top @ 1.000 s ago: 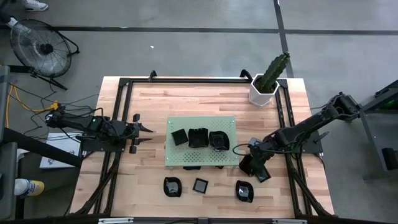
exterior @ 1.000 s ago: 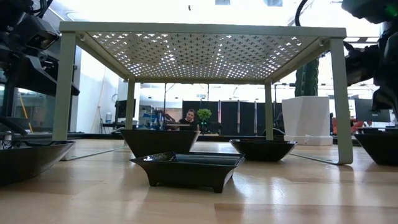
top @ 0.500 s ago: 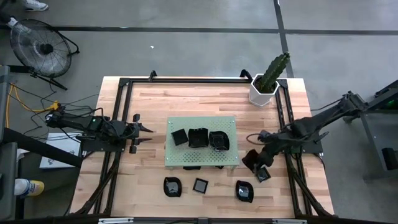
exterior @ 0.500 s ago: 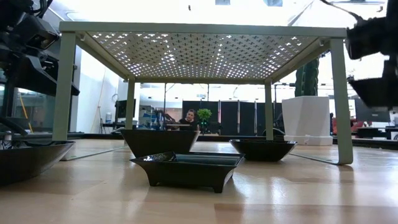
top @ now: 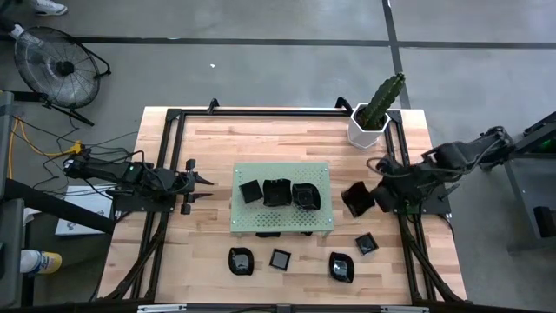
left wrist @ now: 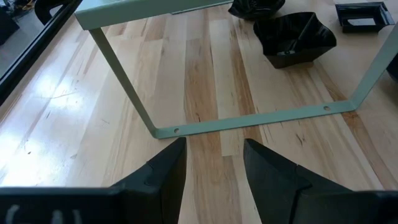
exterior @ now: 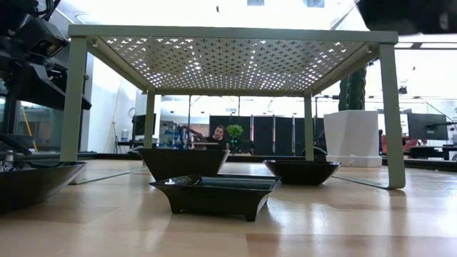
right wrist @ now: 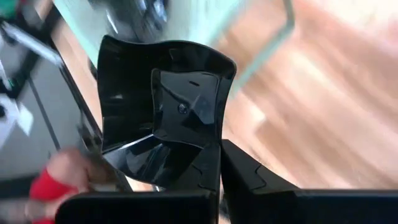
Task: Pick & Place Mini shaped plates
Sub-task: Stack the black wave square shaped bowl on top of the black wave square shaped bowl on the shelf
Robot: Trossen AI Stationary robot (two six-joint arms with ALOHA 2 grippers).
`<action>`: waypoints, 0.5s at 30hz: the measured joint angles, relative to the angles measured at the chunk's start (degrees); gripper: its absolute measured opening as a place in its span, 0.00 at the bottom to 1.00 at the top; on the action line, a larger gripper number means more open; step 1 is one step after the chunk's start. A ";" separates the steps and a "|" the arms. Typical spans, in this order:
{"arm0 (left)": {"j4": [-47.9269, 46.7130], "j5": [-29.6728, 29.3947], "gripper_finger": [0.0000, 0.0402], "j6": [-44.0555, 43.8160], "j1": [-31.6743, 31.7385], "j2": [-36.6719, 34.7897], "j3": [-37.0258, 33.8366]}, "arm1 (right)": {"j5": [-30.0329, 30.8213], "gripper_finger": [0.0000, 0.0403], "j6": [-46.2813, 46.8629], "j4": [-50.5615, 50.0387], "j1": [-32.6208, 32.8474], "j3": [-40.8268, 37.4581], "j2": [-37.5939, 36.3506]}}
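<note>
Mini shaped plates, glossy black, scattered over the wooden table [top: 217,143].

High view: three plates in a row on top of the green perforated board [top: 282,176] — a square one [top: 251,190], a wavy-edged one [top: 277,192], a rounder one [top: 305,196]. Four more on the bare wood along the near edge: a round plate [top: 240,260], a small square plate [top: 280,258], another round plate [top: 342,267], and a square plate [top: 366,243] lying just off the board's right corner. Left gripper [top: 201,188] parked above the table to the left of the board, fingers apart, nothing between them. Right gripper [top: 369,198] raised to the right of the board, clamped on a tilted plate [top: 356,199] lifted clear of the wood. White hexagonal pot [top: 366,129] with a cactus at the far right corner.

Low view: a shallow square plate nearest, in front of the board [exterior: 232,32], a deeper dish [exterior: 183,161] behind it, a wide bowl-shaped plate [exterior: 301,170] to the right. Edge of another plate [exterior: 36,182] at the far left. White pot [exterior: 352,137] beyond the board's right leg. A person seated in the room far behind.

Left wrist view: own two dark fingers [left wrist: 166,171] spread, empty, facing the board's lower crossbar [left wrist: 249,121]; a wavy plate [left wrist: 295,40] beyond it.

Right wrist view: fingers [right wrist: 249,174] closed together on the rim of the wavy-edged held plate [right wrist: 165,109], standing nearly on edge, hollow toward the camera. Background blurred.
</note>
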 joint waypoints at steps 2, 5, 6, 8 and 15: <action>0.00 0.00 0.39 0.00 0.02 0.00 0.00 | 2.78 0.00 -0.35 -0.72 -0.72 3.58 1.47; 0.00 0.00 0.39 0.00 0.00 0.00 0.00 | 5.19 0.00 -1.63 -0.63 -2.02 8.13 4.34; 0.00 0.00 0.39 0.00 0.00 0.00 0.00 | 5.50 0.00 -2.00 -0.49 -2.47 9.49 5.40; 0.00 0.00 0.39 0.00 0.01 0.00 0.00 | 5.90 0.00 -3.09 -0.13 -3.26 11.88 7.73; 0.00 0.00 0.39 0.00 0.02 0.00 0.00 | 3.65 0.00 -8.35 7.30 -6.62 18.79 16.76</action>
